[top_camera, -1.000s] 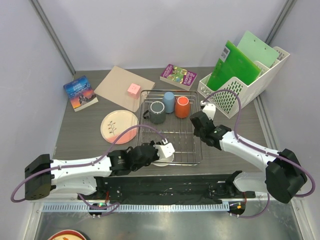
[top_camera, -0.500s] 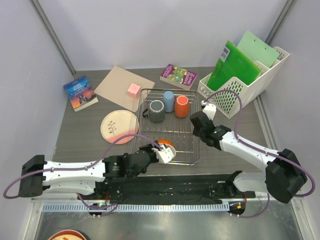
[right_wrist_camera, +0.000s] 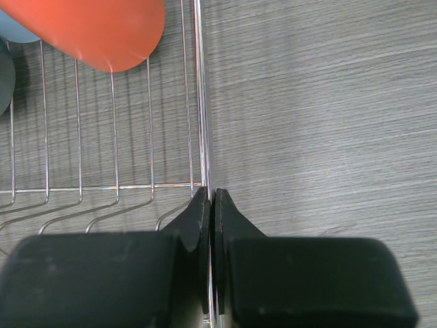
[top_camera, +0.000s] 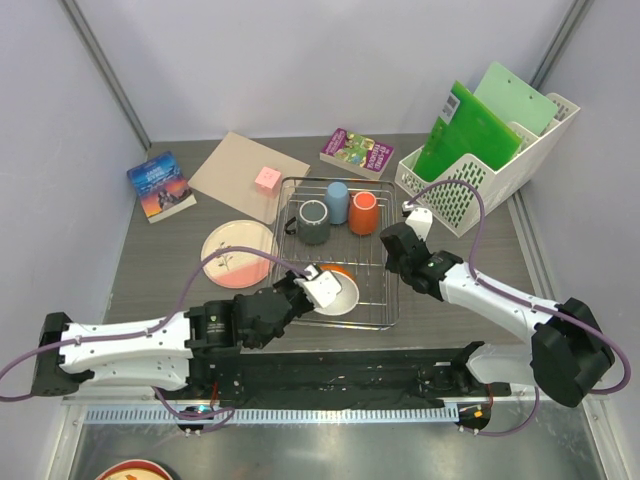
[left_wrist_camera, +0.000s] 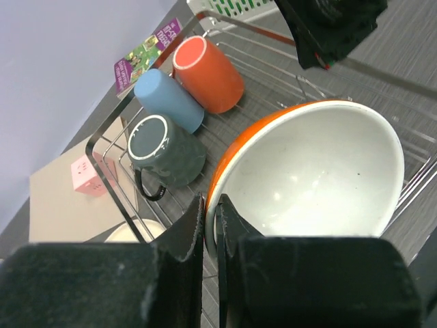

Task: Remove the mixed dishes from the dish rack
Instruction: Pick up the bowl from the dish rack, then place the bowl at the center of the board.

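Note:
The silver wire dish rack (top_camera: 375, 272) sits mid-table. At its back stand the dark grey mug (top_camera: 314, 223), light blue cup (top_camera: 338, 203) and orange mug (top_camera: 364, 213). My left gripper (top_camera: 318, 286) is shut on the rim of the small bowl (top_camera: 338, 292), white inside and orange outside, held tilted over the rack's front. In the left wrist view the gripper (left_wrist_camera: 210, 205) pinches the bowl (left_wrist_camera: 307, 178). My right gripper (top_camera: 393, 248) is shut on the rack's right side wire (right_wrist_camera: 200, 102). The pink plate (top_camera: 237, 255) lies on the table left of the rack.
A white perforated file holder (top_camera: 480, 185) with green folders stands at the back right. Two books (top_camera: 160, 185) (top_camera: 357, 152), a brown board (top_camera: 240, 172) and a pink cube (top_camera: 267, 179) lie along the back. Grey walls close in the left and right sides.
My left gripper has carried the bowl up and away from the rack's front edge, and the bowl has turned to show its white inside. The right gripper stayed still and the rack shifted slightly left.

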Controlling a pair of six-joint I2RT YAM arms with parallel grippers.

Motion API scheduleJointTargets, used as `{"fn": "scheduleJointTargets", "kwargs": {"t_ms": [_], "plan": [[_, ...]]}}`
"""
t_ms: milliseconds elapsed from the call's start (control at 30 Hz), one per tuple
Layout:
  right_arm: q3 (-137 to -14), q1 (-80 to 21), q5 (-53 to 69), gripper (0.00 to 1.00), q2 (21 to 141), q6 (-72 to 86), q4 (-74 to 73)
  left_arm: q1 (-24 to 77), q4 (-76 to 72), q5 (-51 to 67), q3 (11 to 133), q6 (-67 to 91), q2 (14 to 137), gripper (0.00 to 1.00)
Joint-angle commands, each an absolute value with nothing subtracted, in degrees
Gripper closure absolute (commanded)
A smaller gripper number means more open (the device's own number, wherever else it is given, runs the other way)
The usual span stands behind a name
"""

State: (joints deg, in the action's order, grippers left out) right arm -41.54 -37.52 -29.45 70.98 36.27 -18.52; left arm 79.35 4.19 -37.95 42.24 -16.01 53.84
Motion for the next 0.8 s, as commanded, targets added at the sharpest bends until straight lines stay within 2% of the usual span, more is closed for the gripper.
{"fn": "scheduleJointTargets", "kwargs": {"t_ms": [0, 100, 200, 233, 433, 533, 667, 767], "plan": [[-41.2, -37.4, -30.6, 0.99, 69.9, 38.1, -20.1, 79.5, 7.9, -41.5, 48.2, -7.2, 52.8, 1.00], [-41.2, -37.4, -30.8, 0.99, 69.4, 37.4, -20.9, 76.3, 13.9, -42.9, 53.6, 3.3, 53.9, 1.00], [-41.6, -37.4, -31.1, 0.99, 68.7, 36.5, -22.6, 66.1, 27.0, -36.8, 61.4, 16.7, 55.1, 1.00], [-42.0, -37.4, -31.3, 0.99, 68.6, 36.3, -24.0, 60.0, 31.8, -34.5, 63.9, 19.2, 55.4, 1.00], [-42.3, -37.3, -32.8, 0.99, 65.6, 34.2, -28.7, 41.2, 40.7, -22.9, 68.2, 33.5, 56.9, 1.00], [-42.2, -37.4, -33.6, 0.99, 63.8, 33.5, -30.3, 31.5, 43.9, -17.4, 67.8, 38.0, 58.2, 1.00], [-41.8, -37.3, -34.3, 0.99, 62.1, 33.7, -32.1, 18.9, 43.9, -3.2, 63.1, 41.7, 60.9, 1.00], [-40.4, -37.3, -34.0, 0.99, 61.0, 33.9, -32.0, 12.6, 42.8, -0.4, 58.6, 43.1, 62.1, 1.00]]}}
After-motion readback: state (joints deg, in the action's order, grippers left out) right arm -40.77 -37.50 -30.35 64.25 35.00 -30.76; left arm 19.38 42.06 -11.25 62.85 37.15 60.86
